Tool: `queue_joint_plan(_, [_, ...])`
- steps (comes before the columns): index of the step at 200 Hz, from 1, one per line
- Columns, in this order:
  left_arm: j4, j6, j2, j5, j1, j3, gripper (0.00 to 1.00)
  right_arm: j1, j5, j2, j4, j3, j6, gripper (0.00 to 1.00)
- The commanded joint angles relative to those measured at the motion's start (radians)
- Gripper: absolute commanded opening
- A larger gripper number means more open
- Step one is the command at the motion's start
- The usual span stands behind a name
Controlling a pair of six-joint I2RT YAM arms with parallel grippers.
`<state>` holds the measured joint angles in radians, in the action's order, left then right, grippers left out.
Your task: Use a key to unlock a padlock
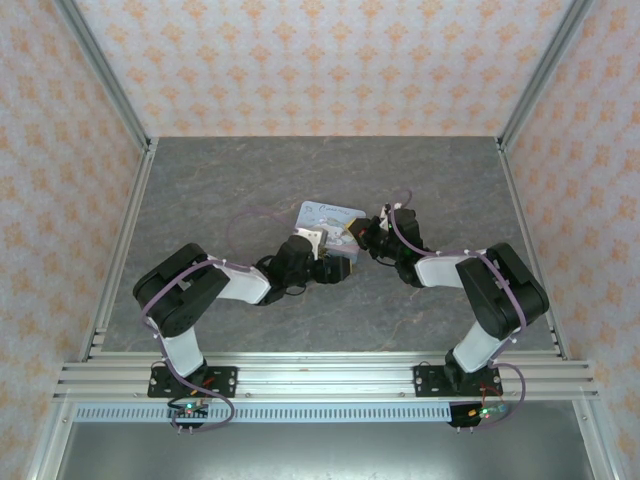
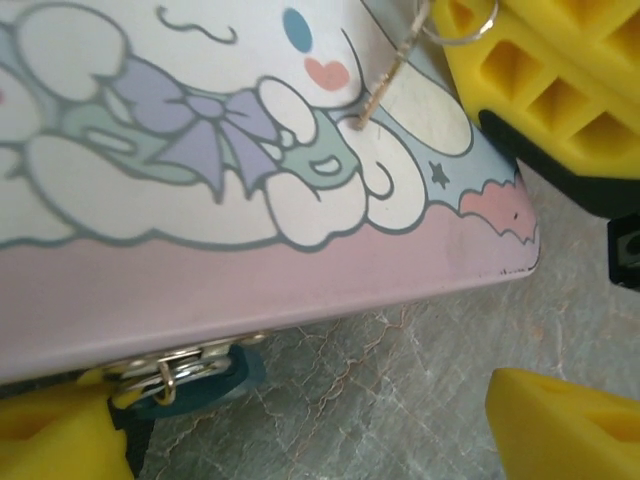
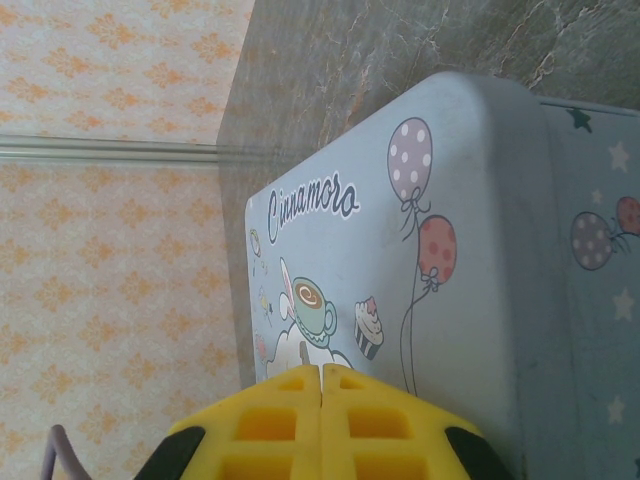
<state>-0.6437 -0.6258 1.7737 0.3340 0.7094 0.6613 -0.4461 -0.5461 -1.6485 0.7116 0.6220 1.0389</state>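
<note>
Yellow ribbed plastic fingers (image 2: 560, 425) of the left gripper (image 2: 310, 432) sit nearest the lens, in the lower left and lower right corners of the left wrist view. They are spread wide, with the padlock and grey marbled table (image 2: 400, 380) between them. Just above the lower-left finger, under the pink front edge of the pastel cartoon-printed box (image 2: 300, 270), the tiny teal-blue padlock (image 2: 215, 378) hangs from a small silver metal hasp (image 2: 175, 362); its keyhole is hidden. The right gripper (image 3: 320, 395), at the bottom centre of its own wrist view, has its yellow fingers pressed tight together above the box's blue lid. In the upper right of the left wrist view, a thin wire ring (image 2: 465, 28) and the thin pale key (image 2: 385, 85) jut out at the edge of those fingers. They appear to pinch the key near its head, though the contact itself is hidden. The key lies over the lid, well apart from the padlock at the lower left. To do this step well, the left gripper should probably first close on the padlock body, steady it and turn its slot outward. The right arm can then bring the key tip round the box's front edge slowly, lined up with the slot, since a loosely held key could swing.
</note>
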Motion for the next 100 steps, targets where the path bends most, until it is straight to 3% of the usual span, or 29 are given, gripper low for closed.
queue_joint_plan(1, [-0.121, -0.098, -0.021, 0.02, -0.012, -0.031, 0.86, 0.007, -0.001, -0.014, 0.015, 0.012, -0.004, 0.0])
queue_joint_plan(56, [-0.246, -0.209, 0.007, 0.028, -0.013, -0.065, 0.85, 0.008, 0.003, -0.015, 0.027, -0.006, -0.006, 0.0])
queue_joint_plan(100, [-0.089, -0.138, 0.011, 0.009, -0.003, -0.01, 0.85, 0.008, 0.003, -0.018, 0.032, -0.008, -0.003, 0.0])
